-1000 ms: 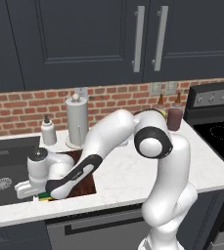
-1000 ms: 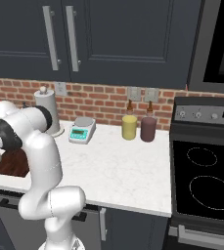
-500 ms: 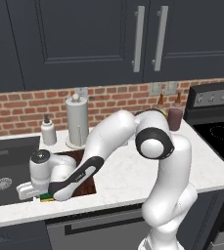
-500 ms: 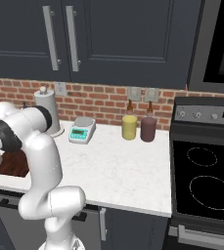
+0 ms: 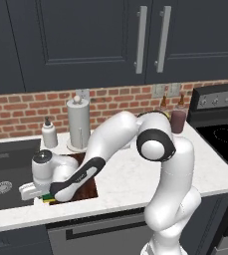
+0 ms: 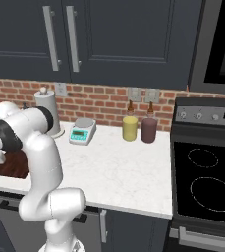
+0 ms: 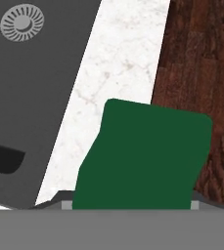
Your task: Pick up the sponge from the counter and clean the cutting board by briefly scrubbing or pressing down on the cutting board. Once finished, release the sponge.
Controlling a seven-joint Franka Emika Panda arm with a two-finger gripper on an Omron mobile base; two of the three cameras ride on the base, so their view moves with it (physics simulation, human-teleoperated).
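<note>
Sponge (image 7: 143, 158) sits clamped between the closed fingers (image 5: 47, 197) of the white arm, its dark green scouring face filling the space directly ahead of them in the hand view, with a sliver of its yellow body visible under the hand in the left base view. It hangs over the boundary where the white marbled worktop (image 7: 118, 73) meets the dark brown cutting board (image 7: 201, 73): the board lies ahead and to one side of the fingers, the strip of worktop to the other, and beyond that strip the dark sink basin (image 7: 30, 97) with its round drain. Whether the sponge is touching a surface or held just clear cannot be told. The pick-up looks done, and the step in hand seems to be carrying the sponge onto the board. The next move calls for shifting fully over the wood, pressing down briefly, then opening the fingers to let go. Compared with a second ago, the hand has edged slightly along the board's near end, with the grip unchanged and everything else on the worktop where it was.
</note>
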